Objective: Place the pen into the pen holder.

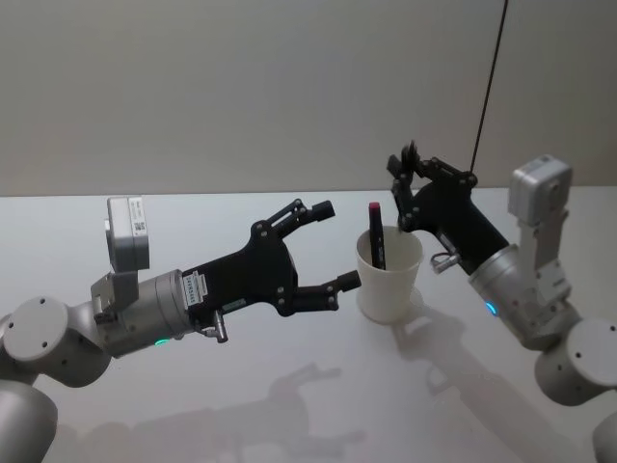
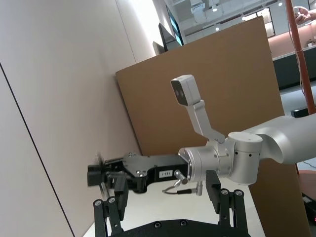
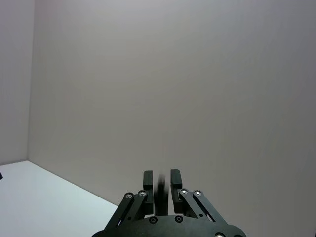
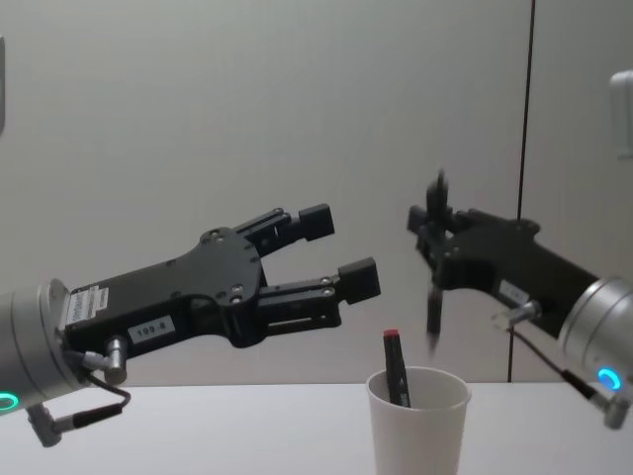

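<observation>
In the pen holder [image 1: 389, 278], chest view reveals pen [image 4: 396, 368] upright.

The head view looks down on the worktop [image 1: 289, 405]; the chest view looks level, sharing the pen holder [image 4: 419, 426].

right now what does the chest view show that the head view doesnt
Chest view alone: the side profile, with both grippers raised well above the cup, the left gripper open in the air, and the right gripper with a thin dark thing hanging blurred below it.

Head view alone: the table spread out, the cup's open mouth, both arms back to their joints, and the grippers flanking the cup, left and right.

Both: a pen with a red tip standing in the cup, leaning on its rim, free of either gripper.
</observation>
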